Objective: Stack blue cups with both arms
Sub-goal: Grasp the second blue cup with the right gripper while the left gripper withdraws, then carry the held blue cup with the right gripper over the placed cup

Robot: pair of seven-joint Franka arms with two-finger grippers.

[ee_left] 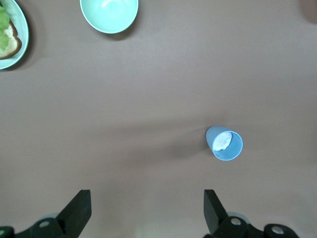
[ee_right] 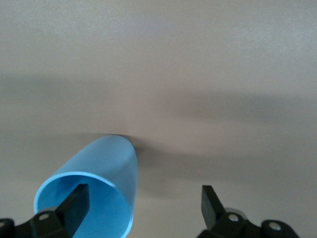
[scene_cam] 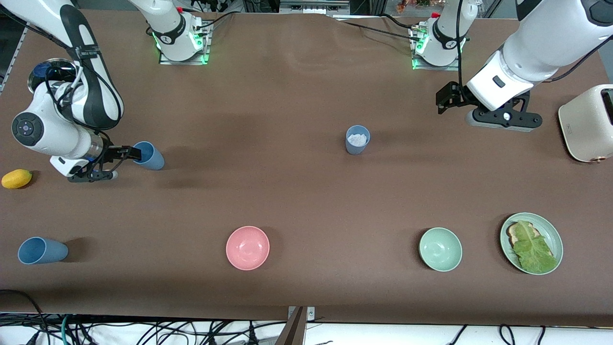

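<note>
Front view: right arm (scene_cam: 72, 115) low beside blue cup (scene_cam: 149, 155).

Bare brown bench (ee_left: 148, 99) is seen beneath the left tool (ee_left: 146, 213), its fingers spread; a greyish-blue tapered cup (ee_left: 225, 144), a green bowl and a plate stand ahead. One right tool (ee_right: 143, 210) finger is blocked inside a matte blue tumbler (ee_right: 99, 183).

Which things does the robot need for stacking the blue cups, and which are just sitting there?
Needed: blue cup at right gripper, blue cup with white stuff, blue cup near the edge.
Just there: pink bowl, green bowl, plate, lemon, toaster.
</note>
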